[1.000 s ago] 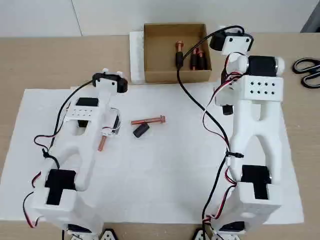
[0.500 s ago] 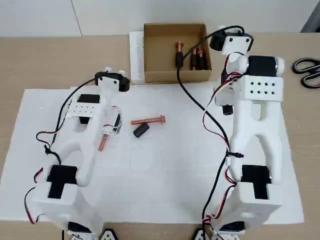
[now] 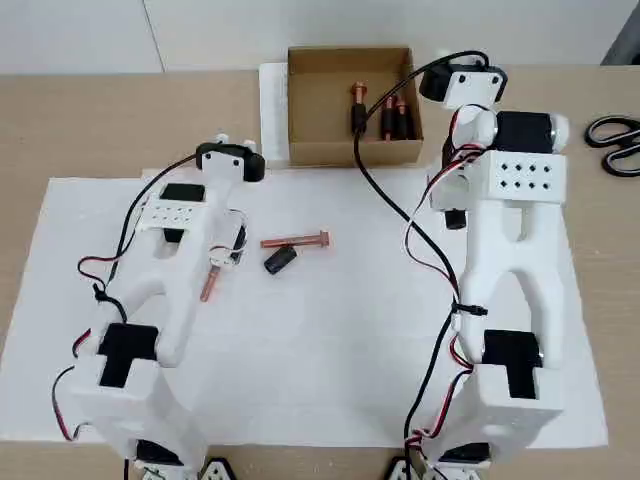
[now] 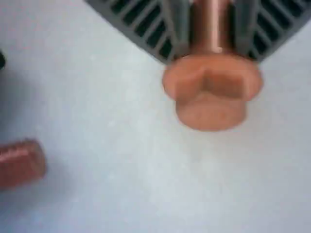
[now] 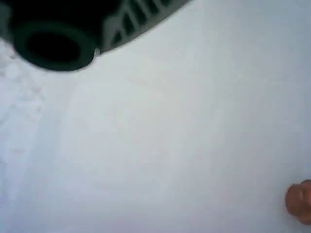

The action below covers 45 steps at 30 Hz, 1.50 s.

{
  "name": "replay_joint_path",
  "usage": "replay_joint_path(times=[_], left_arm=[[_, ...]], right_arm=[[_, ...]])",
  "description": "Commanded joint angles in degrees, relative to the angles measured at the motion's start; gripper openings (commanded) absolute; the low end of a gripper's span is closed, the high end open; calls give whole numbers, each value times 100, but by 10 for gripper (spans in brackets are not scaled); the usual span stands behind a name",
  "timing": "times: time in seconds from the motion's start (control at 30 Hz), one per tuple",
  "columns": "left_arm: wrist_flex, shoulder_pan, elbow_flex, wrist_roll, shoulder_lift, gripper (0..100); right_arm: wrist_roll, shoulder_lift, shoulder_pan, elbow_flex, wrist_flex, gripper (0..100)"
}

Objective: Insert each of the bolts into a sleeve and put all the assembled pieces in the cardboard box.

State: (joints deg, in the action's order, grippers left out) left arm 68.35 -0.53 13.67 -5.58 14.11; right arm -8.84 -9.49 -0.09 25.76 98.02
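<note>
Left arm (image 3: 180,250) shifted toward the cardboard box (image 3: 320,110), left fingers (image 4: 177,29) gripping a bolt (image 4: 212,92), right fingers (image 5: 114,31) holding a sleeve (image 5: 51,48)

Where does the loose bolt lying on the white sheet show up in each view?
High view: the loose bolt lies mid-sheet, beside the loose sleeve.
Left wrist view: its threaded end pokes in at the picture's edge.
Right wrist view: likely its head, cut by the edge.
Shared landmark: the white sheet.
</note>
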Motion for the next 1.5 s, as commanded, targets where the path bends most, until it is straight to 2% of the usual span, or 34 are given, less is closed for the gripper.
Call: replay_joint_path(times=[0.0, 0.23, 0.47, 0.67, 0.77, 0.9, 1.13, 1.3, 1.47], left_arm=[[360, 44, -558, -26, -53, 6], [1635, 53, -1798, -18, -44, 6], [3130, 35, -3046, -18, -44, 6], [3200, 44, -3459, -9, -53, 6], [3200, 35, -3468, 448, -53, 6], [3200, -44, -3556, 941, -53, 6], [3200, -598, -3873, 1503, -633, 6], [3191, -1116, -3864, 1582, -1310, 6], [3191, -1108, -3864, 1802, -1495, 6]], right_arm=[[0, -22, 48, 281, -84, 5], [-26, 312, 22, 308, -101, 6], [9, 1578, 13, 290, -66, 6], [211, 3187, 4, 237, 40, 6], [193, 4163, 4, -70, -75, 7], [105, 5402, -136, -1257, -567, 4], [-756, 7160, -127, -4264, -1974, 4], [-809, 8391, -101, -5714, -3310, 4], [-589, 9130, -136, -6901, -4180, 4]])
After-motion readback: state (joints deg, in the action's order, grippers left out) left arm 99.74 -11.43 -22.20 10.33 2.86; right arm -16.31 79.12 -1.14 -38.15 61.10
